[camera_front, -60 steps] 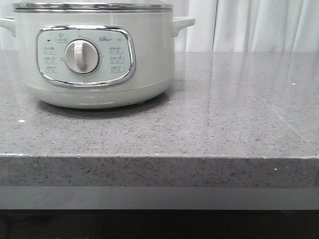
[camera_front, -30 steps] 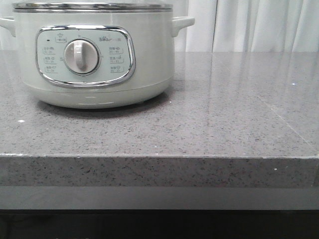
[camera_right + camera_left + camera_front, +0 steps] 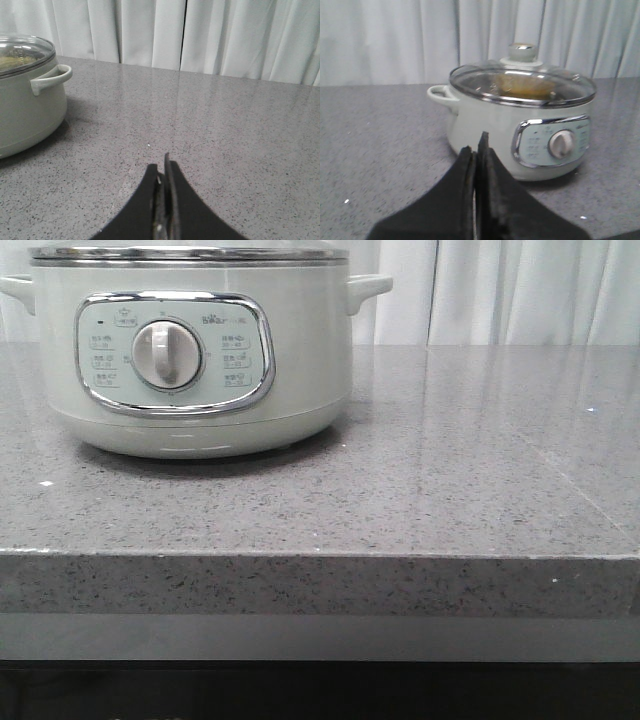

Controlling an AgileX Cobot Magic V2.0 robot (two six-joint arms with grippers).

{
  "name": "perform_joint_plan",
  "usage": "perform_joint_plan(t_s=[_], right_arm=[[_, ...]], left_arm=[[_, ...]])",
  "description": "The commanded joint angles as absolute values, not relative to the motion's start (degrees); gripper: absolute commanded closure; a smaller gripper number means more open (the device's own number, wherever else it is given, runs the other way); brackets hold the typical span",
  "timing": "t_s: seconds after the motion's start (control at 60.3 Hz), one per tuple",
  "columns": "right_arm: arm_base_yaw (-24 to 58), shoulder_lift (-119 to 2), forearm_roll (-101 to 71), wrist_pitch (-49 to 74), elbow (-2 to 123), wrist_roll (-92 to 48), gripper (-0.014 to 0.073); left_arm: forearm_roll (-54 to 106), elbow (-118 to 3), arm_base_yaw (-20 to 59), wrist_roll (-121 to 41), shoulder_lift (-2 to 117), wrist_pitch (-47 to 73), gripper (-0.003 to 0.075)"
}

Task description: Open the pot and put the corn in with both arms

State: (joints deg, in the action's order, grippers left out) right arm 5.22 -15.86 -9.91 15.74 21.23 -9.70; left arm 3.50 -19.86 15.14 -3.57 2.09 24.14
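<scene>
The pale grey-green pot [image 3: 300, 370] stands on the counter at the far left, its dial panel [image 3: 172, 352] facing me. In the left wrist view the pot [image 3: 480, 120] has its glass lid [image 3: 470, 80] on, with the knob [image 3: 522, 51] on top. A blurred yellow shape, probably the corn [image 3: 522, 86], shows through the lid inside the pot. My left gripper [image 3: 476, 150] is shut and empty, just in front of the pot. My right gripper [image 3: 162, 170] is shut and empty, over the counter to the right of the pot [image 3: 25, 110]. Neither gripper shows in the front view.
The grey speckled stone counter [image 3: 450, 490] runs to a front edge [image 3: 320, 558]. A white curtain [image 3: 520, 290] hangs behind it. The pot's side handle [image 3: 50, 79] sticks out toward the right arm's side.
In the front view the pot has shifted very slightly to the right. Nothing else differs.
</scene>
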Motion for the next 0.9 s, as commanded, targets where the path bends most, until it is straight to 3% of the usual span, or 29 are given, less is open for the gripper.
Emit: perform_joint_plan(t_s=[0.0, 0.298, 0.63, 0.879], right_arm=[[4.9, -16.3, -9.7, 11.0, 22.8, -10.4, 0.0652], [4.9, -16.3, -9.7, 11.1, 22.8, -10.4, 0.0652], [4.9, -16.3, -9.7, 11.1, 22.8, -10.4, 0.0652], [4.9, -16.3, -9.7, 11.1, 22.8, -10.4, 0.0652]], left_arm=[[3.3, -19.1, 11.0, -2.6, 1.4, 19.7, 0.0738], [3.4, -10.8, 1.4, -2.6, -1.7, 18.7, 0.0738], [6.4, 0.6, 1.1, -2.6, -1.7, 4.4, 0.0738], [7.4, 0.4, 1.1, -2.6, -1.7, 6.3, 0.0738]])
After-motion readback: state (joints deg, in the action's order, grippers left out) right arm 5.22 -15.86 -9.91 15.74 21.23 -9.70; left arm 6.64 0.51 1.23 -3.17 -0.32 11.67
